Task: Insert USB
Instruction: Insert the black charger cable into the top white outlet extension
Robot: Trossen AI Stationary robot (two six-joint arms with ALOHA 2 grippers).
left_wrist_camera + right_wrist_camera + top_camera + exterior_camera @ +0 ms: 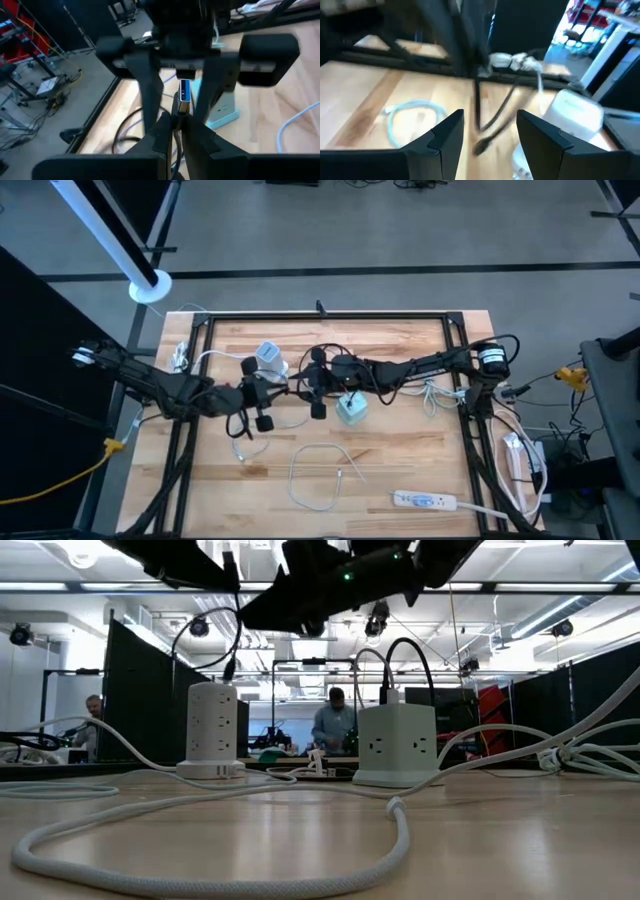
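Overhead, arms crowd together; only the left wrist view shows the left pincer (172,131) pinching the USB plug (184,97).

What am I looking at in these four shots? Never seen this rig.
Two dark robot arms work over a wooden table. One shot looks straight down, one sits level with the tabletop, and two come from cameras on the arms' wrists.

In the overhead shot the left gripper and right gripper meet near the table's middle. The left wrist shot shows its jaws shut on a USB plug, blue tongue pointing outward, with the other arm's gripper facing it. The right jaws stand apart in its wrist shot, with a dark cable hanging between them; nothing looks gripped.

On the table are a white tower power strip, a pale green cube power strip, a loose white cable and a flat white power strip.
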